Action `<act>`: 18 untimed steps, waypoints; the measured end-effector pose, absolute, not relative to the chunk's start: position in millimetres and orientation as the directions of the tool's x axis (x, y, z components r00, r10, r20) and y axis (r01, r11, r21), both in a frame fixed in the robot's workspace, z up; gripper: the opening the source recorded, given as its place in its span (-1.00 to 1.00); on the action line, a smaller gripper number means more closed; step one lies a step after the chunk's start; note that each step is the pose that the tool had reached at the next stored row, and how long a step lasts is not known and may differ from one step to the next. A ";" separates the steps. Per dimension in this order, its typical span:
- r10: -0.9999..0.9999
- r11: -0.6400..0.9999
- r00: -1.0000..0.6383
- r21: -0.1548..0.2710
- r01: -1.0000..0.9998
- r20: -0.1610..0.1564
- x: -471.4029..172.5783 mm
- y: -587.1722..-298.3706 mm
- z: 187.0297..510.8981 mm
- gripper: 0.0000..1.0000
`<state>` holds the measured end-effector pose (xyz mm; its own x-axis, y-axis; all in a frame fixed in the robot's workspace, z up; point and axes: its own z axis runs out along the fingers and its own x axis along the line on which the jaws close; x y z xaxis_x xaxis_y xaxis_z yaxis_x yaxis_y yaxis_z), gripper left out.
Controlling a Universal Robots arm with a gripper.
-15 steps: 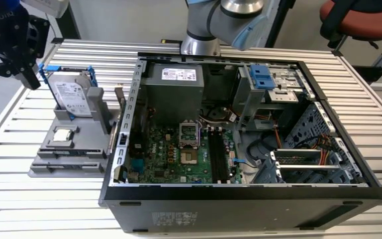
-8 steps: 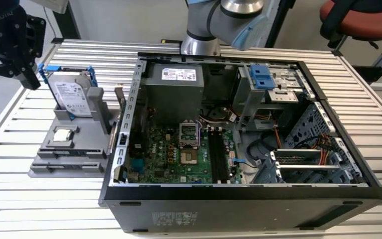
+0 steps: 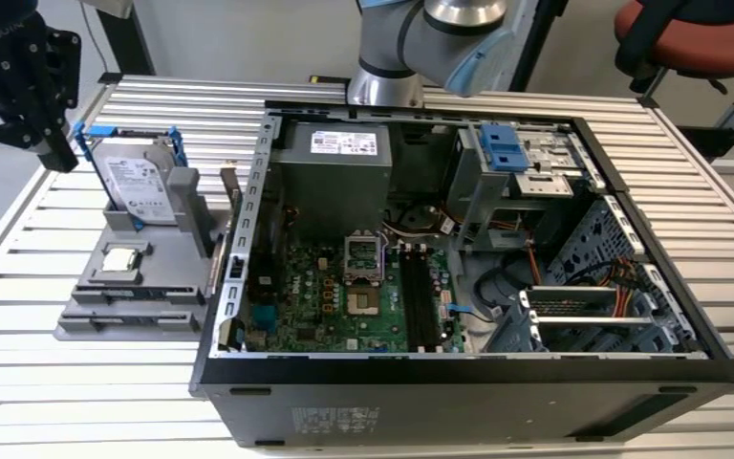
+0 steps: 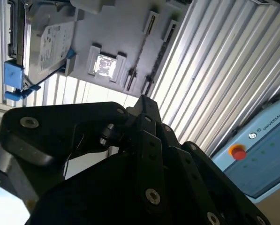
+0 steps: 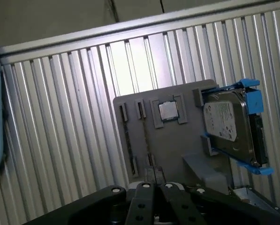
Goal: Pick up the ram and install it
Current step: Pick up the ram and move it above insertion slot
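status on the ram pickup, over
Tool raised beside the grey fixture, holding nothing. Ram on edge in its fixture slot, beside the processor chip, not yet picked. Nothing between tool and ram.

Ribbed metal table (image 3: pixel 74 382), matt plastic tray (image 3: pixel 169 277)

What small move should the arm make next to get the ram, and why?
Probably lower the gripper toward the ram. The ram stands on edge in the gray holder, untouched, beside the processor chip, and the gripper hovers above the holder, apart from it.
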<state>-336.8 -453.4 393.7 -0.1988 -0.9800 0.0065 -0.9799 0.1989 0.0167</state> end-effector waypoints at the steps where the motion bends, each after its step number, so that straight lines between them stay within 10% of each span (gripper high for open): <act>1: -0.982 0.190 -0.189 0.017 -0.982 0.006 -336.8 -453.4 393.6 -1.00; 18: -1.000 0.011 -0.011 0.021 -1.000 -0.008 -336.9 -451.7 394.0 -1.00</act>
